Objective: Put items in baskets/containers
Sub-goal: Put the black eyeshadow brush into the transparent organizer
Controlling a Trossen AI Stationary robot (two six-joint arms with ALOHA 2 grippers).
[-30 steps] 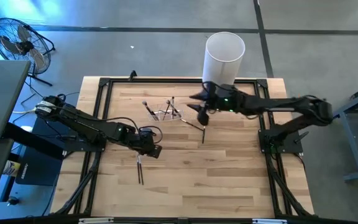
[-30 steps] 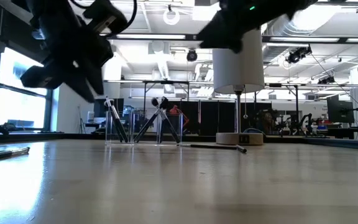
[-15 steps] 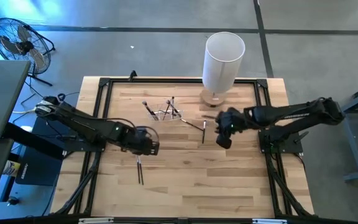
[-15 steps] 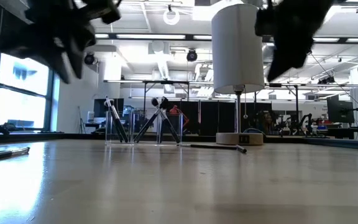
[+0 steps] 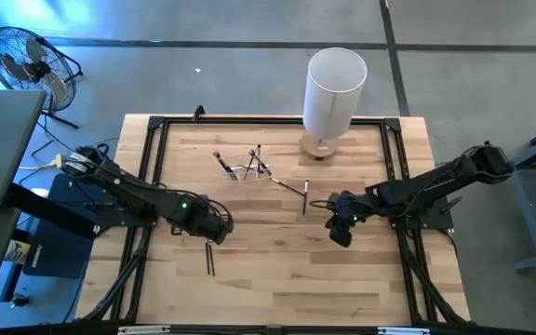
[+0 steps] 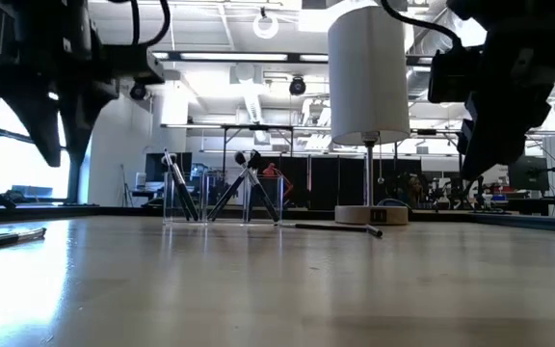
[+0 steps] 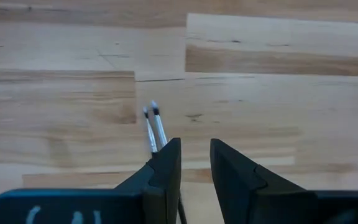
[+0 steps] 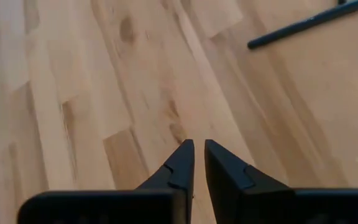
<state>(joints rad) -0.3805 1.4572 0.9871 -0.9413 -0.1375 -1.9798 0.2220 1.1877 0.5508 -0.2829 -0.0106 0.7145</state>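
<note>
While the left gripper (image 5: 220, 226) hangs low over 2 loose brushes (image 5: 209, 256) with a narrow gap between its fingers, the right gripper (image 5: 340, 233), nearly closed on nothing, hovers above bare table (image 5: 277, 279). More brushes stand in the clear holder (image 5: 247, 167) near the white cylinder (image 5: 331, 90).

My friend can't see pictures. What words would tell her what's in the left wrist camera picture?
The left gripper, its two dark fingers slightly apart and holding nothing, hangs over the pale wooden table. Two thin dark brushes lie side by side on the wood, partly hidden behind one finger.
</note>
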